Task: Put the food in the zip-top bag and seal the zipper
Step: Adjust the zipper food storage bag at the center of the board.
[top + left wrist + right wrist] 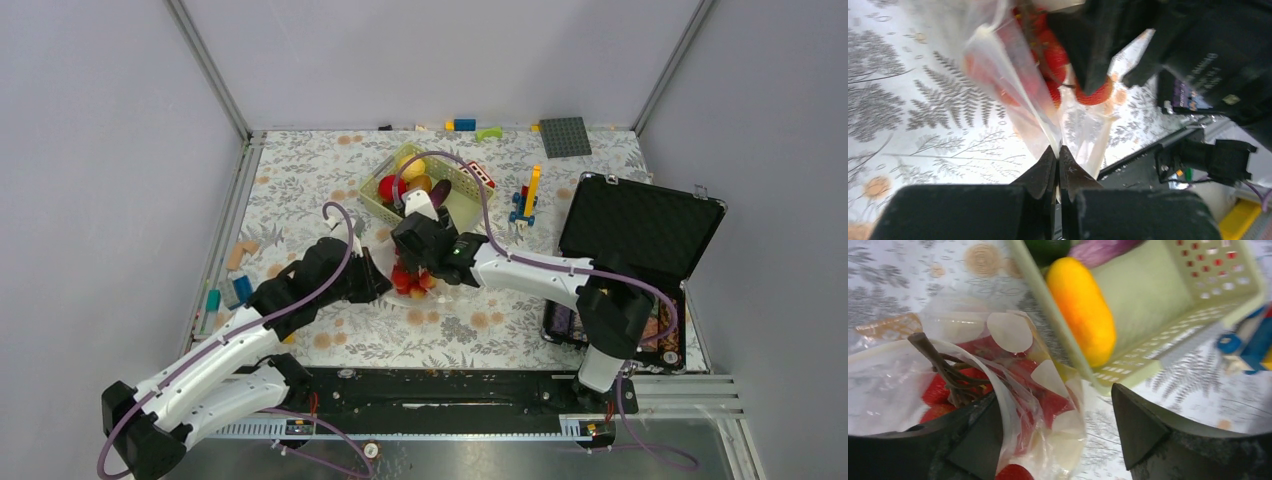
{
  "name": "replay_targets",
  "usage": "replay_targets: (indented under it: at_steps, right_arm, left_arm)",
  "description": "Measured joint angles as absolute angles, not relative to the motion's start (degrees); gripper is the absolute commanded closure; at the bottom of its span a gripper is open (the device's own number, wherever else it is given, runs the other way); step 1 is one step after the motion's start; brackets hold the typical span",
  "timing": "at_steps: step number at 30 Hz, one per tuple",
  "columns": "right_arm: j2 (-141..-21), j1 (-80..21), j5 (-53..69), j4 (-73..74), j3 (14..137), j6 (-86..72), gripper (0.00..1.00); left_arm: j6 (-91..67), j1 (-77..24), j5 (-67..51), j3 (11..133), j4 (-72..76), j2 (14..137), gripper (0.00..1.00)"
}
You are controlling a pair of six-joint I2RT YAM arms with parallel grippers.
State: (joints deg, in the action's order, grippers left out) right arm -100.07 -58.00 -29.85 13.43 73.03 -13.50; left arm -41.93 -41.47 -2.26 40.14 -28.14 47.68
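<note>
Mid-frame from above, just below the basket (1148,310), the left gripper (1058,162) pinches the edge of the bag (1008,332) tight, seemingly to keep its mouth open, while the right gripper (1054,407), spread wide and empty, hangs over red fruit (935,390) already inside.

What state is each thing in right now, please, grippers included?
zip-top bag: mouth open, unsealed, red food inside.
left gripper: shut on the bag's edge.
right gripper: open at the bag's mouth.
basket: yellow food and others inside.
black case: lid open.
</note>
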Motion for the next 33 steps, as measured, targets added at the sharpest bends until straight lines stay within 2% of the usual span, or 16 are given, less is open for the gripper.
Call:
replay_targets:
  at_steps: [7, 13, 24, 26, 30, 33]
  right_arm:
    - [-93.9, -57.6, -38.8, 19.4, 71.3, -11.6, 0.43]
    - [-89.3, -56.0, -41.2, 25.4, 71.3, -11.9, 0.53]
    - [-94.1, -55.0, -31.3, 32.3, 74.2, -15.7, 0.51]
    - [-95.8, -54.8, -29.2, 32.4, 75.0, -17.0, 0.6]
    - [-97.3, -54.7, -25.0, 33.2, 75.9, -19.3, 1.0]
    - [-96.8, -54.7, -21.0, 35.5, 76.1, -20.2, 1.0]
  left_arm:
    - [-44.0, -41.5, 6.2, 43.7, -34.8, 47.3, 1.0]
    - [-45.0, -41.6, 9.0, 45.5, -35.5, 46.4, 1.0]
    - [-44.1, -41.6, 9.5, 45.7, -35.4, 45.7, 1.0]
    - [-43.8, -41.6, 9.1, 45.7, -35.1, 45.7, 1.0]
    - [-43.5, -41.6, 8.8, 45.6, -34.3, 45.8, 1.0]
    - [-43.4, -41.6, 8.9, 45.6, -33.8, 46.0, 1.0]
